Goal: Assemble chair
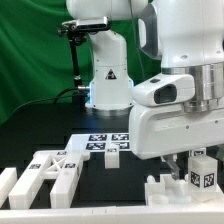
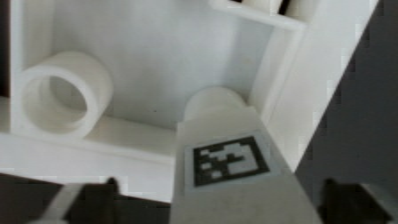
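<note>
Chair parts of smooth white plastic lie on a matte black table [image 1: 30, 128] in front of a green cloth backdrop [image 1: 30, 50]. At the near edge on the exterior view's left, several blocky slabs [image 1: 50, 172] sit together, some carrying black-and-white square tags. Farther back, near the middle, the thin flat marker board [image 1: 105, 143] lies with its two rows of tags. A bulky, glossy white robot arm [image 1: 185, 60] fills the exterior view's right.

Its gripper [image 1: 183, 160] hangs low over a notched block [image 1: 163, 190] at the near right. Just beside that block, to the exterior view's right, stands an upright post [image 1: 203, 172] with a square tag on its face.

In the wrist view, the post [image 2: 228, 150] has a rounded end and a flat tagged side. It sits between the two dark fingers [image 2: 111, 200], which are spread, with a gap showing on either side of it. Beyond the post is a boxy white frame piece [image 2: 267, 60] with straight walls, and a short thick ring [image 2: 63, 95] with a round hole stands against its inner wall.
</note>
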You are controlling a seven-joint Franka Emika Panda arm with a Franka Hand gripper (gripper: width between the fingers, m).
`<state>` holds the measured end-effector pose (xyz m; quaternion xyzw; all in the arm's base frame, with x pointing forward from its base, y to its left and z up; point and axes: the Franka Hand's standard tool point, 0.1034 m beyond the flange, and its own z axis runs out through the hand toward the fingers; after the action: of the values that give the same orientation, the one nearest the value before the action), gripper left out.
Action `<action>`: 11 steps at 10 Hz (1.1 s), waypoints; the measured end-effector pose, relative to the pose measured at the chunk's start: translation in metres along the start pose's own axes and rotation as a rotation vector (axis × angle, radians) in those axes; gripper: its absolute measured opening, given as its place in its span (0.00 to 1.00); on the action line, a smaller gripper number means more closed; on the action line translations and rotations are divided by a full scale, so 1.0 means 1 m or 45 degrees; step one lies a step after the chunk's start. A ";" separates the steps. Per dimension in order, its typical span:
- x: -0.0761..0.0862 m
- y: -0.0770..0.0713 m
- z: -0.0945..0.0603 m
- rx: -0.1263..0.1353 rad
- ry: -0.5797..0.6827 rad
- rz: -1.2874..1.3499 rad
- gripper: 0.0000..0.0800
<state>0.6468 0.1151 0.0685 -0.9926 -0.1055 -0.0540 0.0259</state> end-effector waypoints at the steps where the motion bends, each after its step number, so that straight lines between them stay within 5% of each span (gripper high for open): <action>1: 0.000 0.000 0.000 0.001 0.000 0.089 0.46; 2: 0.000 -0.001 0.000 0.002 0.000 0.185 0.36; 5: 0.000 -0.001 0.000 0.004 -0.001 0.457 0.36; 7: -0.002 -0.004 0.001 0.005 -0.005 0.972 0.36; 10: -0.001 -0.009 0.001 0.097 -0.053 1.703 0.36; 11: -0.001 -0.009 0.001 0.102 -0.052 1.771 0.36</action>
<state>0.6437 0.1237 0.0675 -0.8287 0.5525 -0.0024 0.0892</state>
